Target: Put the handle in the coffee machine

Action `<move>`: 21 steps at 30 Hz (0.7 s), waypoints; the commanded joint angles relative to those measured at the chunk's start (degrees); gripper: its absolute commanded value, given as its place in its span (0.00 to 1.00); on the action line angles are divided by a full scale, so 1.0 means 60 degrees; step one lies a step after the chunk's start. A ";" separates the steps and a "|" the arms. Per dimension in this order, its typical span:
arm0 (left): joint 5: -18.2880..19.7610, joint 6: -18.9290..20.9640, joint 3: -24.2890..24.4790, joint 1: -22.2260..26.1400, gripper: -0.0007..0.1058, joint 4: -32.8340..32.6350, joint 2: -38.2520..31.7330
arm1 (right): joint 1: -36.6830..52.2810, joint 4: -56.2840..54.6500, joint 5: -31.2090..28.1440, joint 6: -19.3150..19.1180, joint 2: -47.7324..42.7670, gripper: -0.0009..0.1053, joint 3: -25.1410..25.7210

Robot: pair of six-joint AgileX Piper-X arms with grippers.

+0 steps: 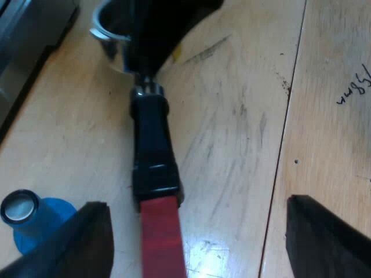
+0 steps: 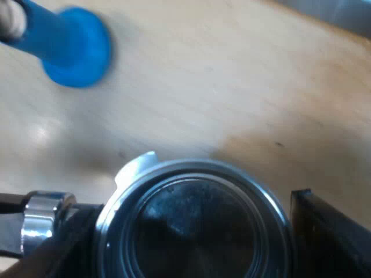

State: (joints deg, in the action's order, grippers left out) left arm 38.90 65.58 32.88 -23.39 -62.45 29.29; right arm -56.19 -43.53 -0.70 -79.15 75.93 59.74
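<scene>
Listing by size: wooden table (image 1: 232, 116), scuffed; espresso machine (image 1: 23, 35), its edge near the basket; metal holder (image 1: 152, 156), whose basket (image 2: 194, 226) my right jaws clasped and whose red end (image 1: 162, 237) sat between my left jaws, wide open and empty; blue tamper (image 1: 43, 223), beside them.

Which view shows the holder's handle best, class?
Left wrist view: the handle, dark grip and red end, shows clearly over the table. The right wrist view shows the basket from above, barely any handle.
</scene>
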 commanded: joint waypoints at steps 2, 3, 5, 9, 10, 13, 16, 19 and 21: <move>0.0140 -0.0036 0.0058 0.0012 0.61 0.0091 -0.0039 | -0.0014 0.0027 0.0116 0.0141 -0.0183 0.01 0.0499; 0.0118 -0.0057 0.0058 0.0012 0.61 0.0175 -0.0039 | -0.0014 -0.0087 0.0116 0.0137 -0.0183 0.01 0.0629; 0.0084 -0.0057 0.0058 0.0012 0.61 0.0353 -0.0039 | -0.0014 -0.0270 0.0116 0.0137 -0.0183 0.01 0.0817; 0.0054 -0.0057 0.0058 0.0012 0.61 0.0882 -0.0039 | -0.0014 -0.0730 0.0116 0.0137 -0.0183 0.01 0.1171; 0.0054 -0.0057 0.0040 0.0012 0.61 0.0984 -0.0039 | -0.0014 -0.0816 0.0116 0.0137 -0.0183 0.01 0.1269; -0.0040 -0.0057 -0.0100 0.0012 0.61 0.1297 -0.0039 | -0.0014 -0.0941 0.0116 0.0137 -0.0183 0.01 0.1476; -0.0241 -0.0057 -0.0449 0.0012 0.61 0.1555 -0.0039 | -0.0014 -0.0940 0.0116 0.0137 -0.0183 0.01 0.1660; -0.0346 -0.0057 -0.0773 0.0012 0.61 0.1812 -0.0039 | -0.0014 -0.0940 0.0116 0.0137 -0.0183 0.01 0.1690; -0.0481 -0.0057 -0.0931 0.0012 0.61 0.1935 -0.0039 | -0.0014 -0.0940 0.0116 0.0137 -0.0183 0.01 0.1690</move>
State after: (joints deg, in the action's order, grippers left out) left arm 36.85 65.58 27.21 -23.39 -51.71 29.29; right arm -56.17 -49.88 -0.67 -78.23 75.93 68.91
